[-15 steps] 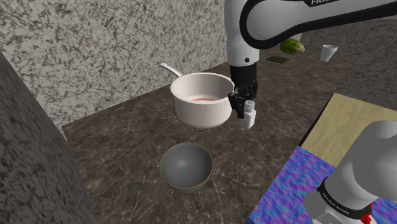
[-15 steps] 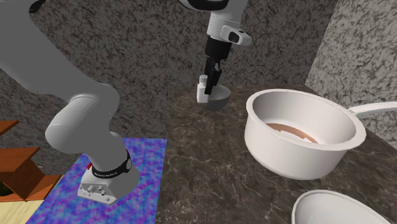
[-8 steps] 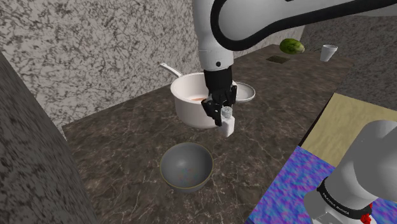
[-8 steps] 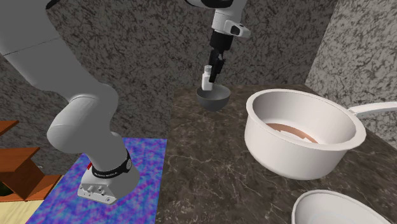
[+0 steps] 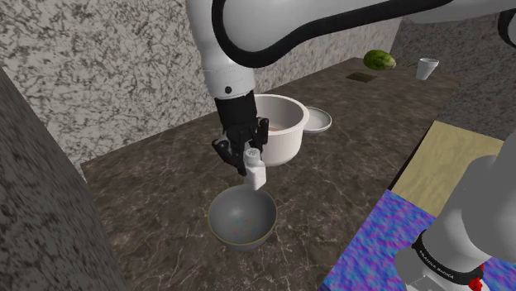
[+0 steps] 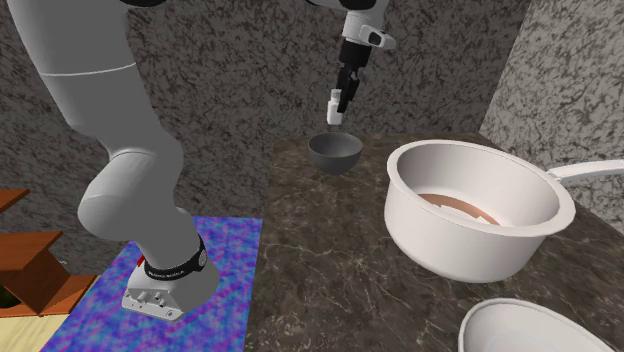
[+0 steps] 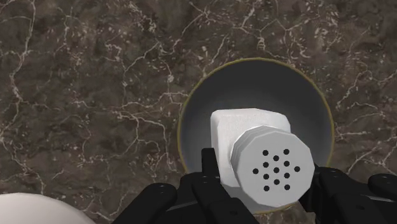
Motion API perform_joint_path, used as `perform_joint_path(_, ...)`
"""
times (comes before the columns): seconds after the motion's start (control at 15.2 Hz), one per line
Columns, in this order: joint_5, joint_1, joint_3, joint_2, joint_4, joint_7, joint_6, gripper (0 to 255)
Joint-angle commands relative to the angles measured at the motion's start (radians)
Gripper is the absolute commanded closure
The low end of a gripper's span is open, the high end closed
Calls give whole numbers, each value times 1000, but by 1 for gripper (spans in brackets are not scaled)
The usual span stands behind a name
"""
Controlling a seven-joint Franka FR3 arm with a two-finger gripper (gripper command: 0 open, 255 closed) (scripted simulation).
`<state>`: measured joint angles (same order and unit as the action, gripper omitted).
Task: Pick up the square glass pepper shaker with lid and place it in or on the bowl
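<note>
My white arm (image 5: 248, 33) comes down from the top of the shoulder view to the middle of the frame. Below it, the dark veined surface (image 5: 157, 198) runs from the lower left toward the upper right, with speckled grey walls behind it. A blue and purple rug (image 5: 380, 240) lies at the lower right.

The white pot (image 5: 285, 132) stands just right of centre in the shoulder view. In the second exterior view it sits large at the right (image 6: 470, 215).

The dark grey bowl (image 5: 241, 217) rests on the surface at lower centre. In the second exterior view it is small, just above centre (image 6: 334, 152). A shallow white dish (image 5: 318, 121) lies just right of the pot.

My end effector (image 5: 246, 157) hangs above the bowl and is clamped on the white square pepper shaker (image 5: 255, 172). In the wrist view my black fingers (image 7: 210, 175) press on both sides of the shaker (image 7: 257, 153), its perforated lid faces the camera, and the bowl's inner wall (image 7: 254, 83) rings it from behind. In the second exterior view the shaker (image 6: 334, 108) hangs in the air under my end effector (image 6: 343, 90), directly above the bowl and apart from it.
</note>
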<state>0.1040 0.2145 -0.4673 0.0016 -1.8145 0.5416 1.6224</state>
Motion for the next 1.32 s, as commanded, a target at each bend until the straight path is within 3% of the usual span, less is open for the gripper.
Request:
perform_joint_path(0.0,-24,23,-23,71,71,54,-2,255)
perform_joint_path(0.07,-32,32,-28,94,97,69,-6,255)
perform_joint_path(1.06,-46,36,-26,127,-70,62,189,255)
perform_joint_path(1.25,-46,36,-26,127,-70,62,189,255)
